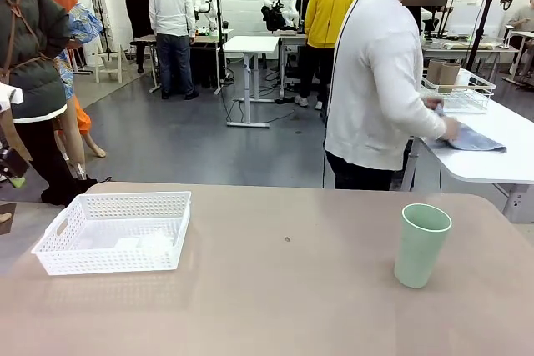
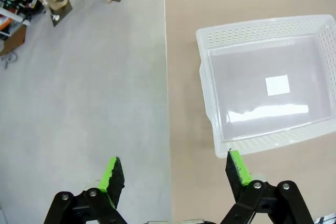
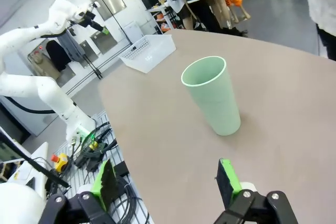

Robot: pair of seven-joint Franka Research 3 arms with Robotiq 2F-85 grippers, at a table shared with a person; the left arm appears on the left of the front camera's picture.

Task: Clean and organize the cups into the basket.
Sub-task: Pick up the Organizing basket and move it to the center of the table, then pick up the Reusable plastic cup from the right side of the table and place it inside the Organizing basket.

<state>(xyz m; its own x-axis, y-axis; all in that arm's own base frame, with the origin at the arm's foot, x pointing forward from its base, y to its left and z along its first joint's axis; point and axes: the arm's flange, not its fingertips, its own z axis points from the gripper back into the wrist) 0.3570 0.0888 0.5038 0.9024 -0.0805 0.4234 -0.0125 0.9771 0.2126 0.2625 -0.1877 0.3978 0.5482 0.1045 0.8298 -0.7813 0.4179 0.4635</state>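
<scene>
Nearest the robot, the left gripper (image 2: 174, 166), black with green pads, hangs with its jaws spread wide and nothing between them, above the edge of the beige tabletop (image 1: 284, 289); one pad is over the grey floor, the other over the table near a corner of the shallow white rectangular plastic basket with lattice walls (image 2: 252, 30). The right gripper (image 3: 165, 176) also stands wide apart and holds nothing, looking at the pale mint green tapered tumbler cup (image 3: 212, 95), which stands upright, apart from the pads. In the front view this cup (image 1: 423, 243) stands on the table's right part, well apart from the basket (image 1: 108, 260) at the left. Beyond the far edge a person in a white top (image 1: 375, 81) is turned towards a white side table, one hand on a blue-grey cloth (image 1: 476, 139). Behind it a white wire basket (image 1: 467, 102) holds tan-brown cups (image 1: 442, 71).
</scene>
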